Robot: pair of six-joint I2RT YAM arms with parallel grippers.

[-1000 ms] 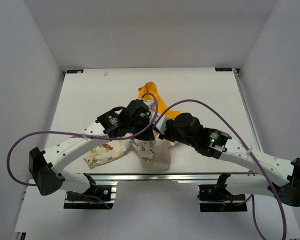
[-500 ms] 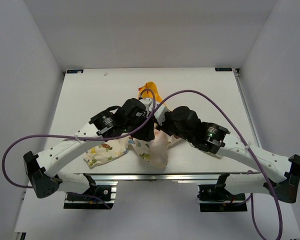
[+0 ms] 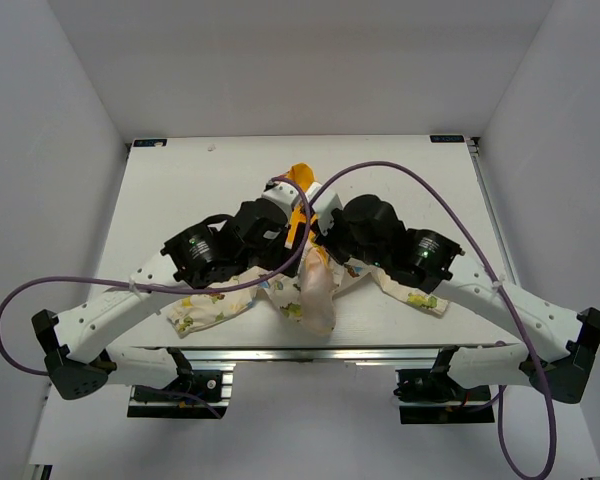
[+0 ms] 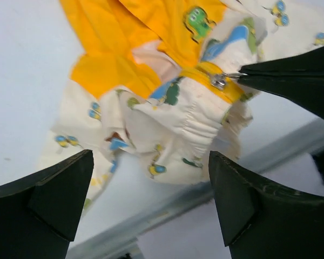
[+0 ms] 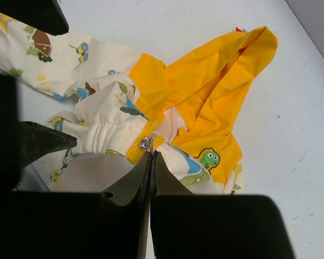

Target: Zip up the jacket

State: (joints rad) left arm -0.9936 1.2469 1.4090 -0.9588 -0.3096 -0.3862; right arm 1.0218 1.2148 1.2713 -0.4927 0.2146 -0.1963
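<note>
The left end effector [image 4: 151, 189] hangs spread wide over the crumpled jacket [image 3: 316, 292], gripping nothing. The jacket lies bunched mid-way across the white surface [image 3: 180, 190], near its front edge, with its yellow-orange hood [image 5: 227, 81] toward the back. The right end effector [image 5: 151, 157] is pressed together on the metal zipper pull [image 5: 146, 144].

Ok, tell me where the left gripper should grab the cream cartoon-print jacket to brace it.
Pinch the gathered cream hem just below the silver zipper pull, coming from above: it bunches into a raised ridge, and the right gripper holds the pull.
</note>
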